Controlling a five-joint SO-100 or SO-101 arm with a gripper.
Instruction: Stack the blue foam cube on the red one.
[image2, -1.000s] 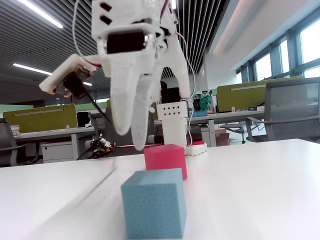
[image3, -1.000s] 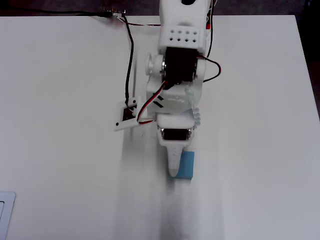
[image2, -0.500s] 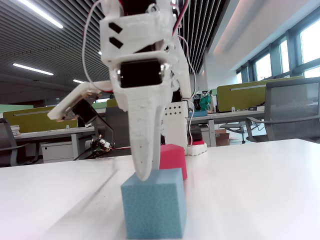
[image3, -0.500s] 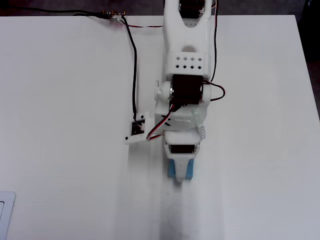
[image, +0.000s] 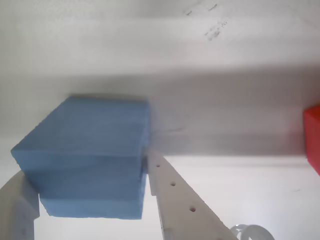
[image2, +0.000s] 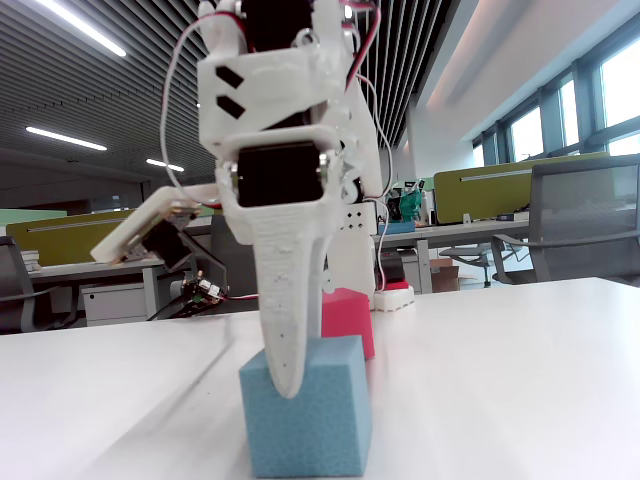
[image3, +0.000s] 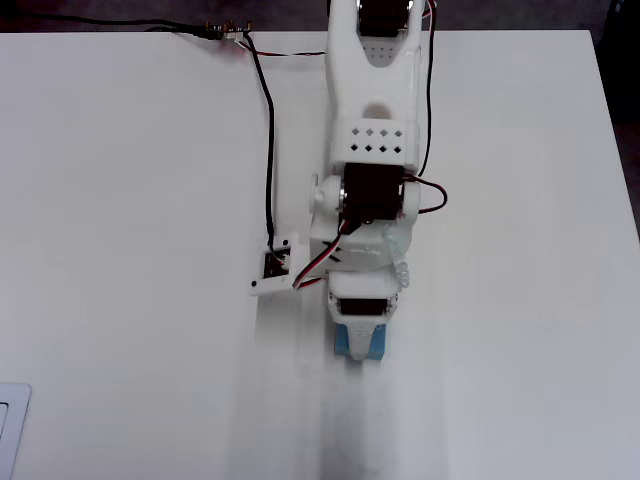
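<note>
The blue foam cube (image: 85, 150) sits between my two white fingers in the wrist view, with one finger against each side. My gripper (image: 85, 162) is shut on it. In the fixed view the gripper (image2: 290, 385) reaches straight down over the front of the blue foam cube (image2: 320, 420), which rests on the white table. The pinkish-red cube (image2: 350, 315) stands just behind it, apart from the gripper, and shows at the right edge of the wrist view (image: 312, 137). From overhead only slivers of the blue cube (image3: 377, 347) show under the gripper (image3: 360, 350). The arm hides the red cube there.
The white table (image3: 130, 200) spreads wide on both sides of the arm. A black cable (image3: 268, 150) runs from the back edge to the wrist camera mount (image3: 275, 275). The robot's red-and-white base block (image2: 395, 295) stands behind the cubes.
The gripper has come forward and down from above the red cube, its fingers now around the blue cube. The blue cube has shifted very slightly.
</note>
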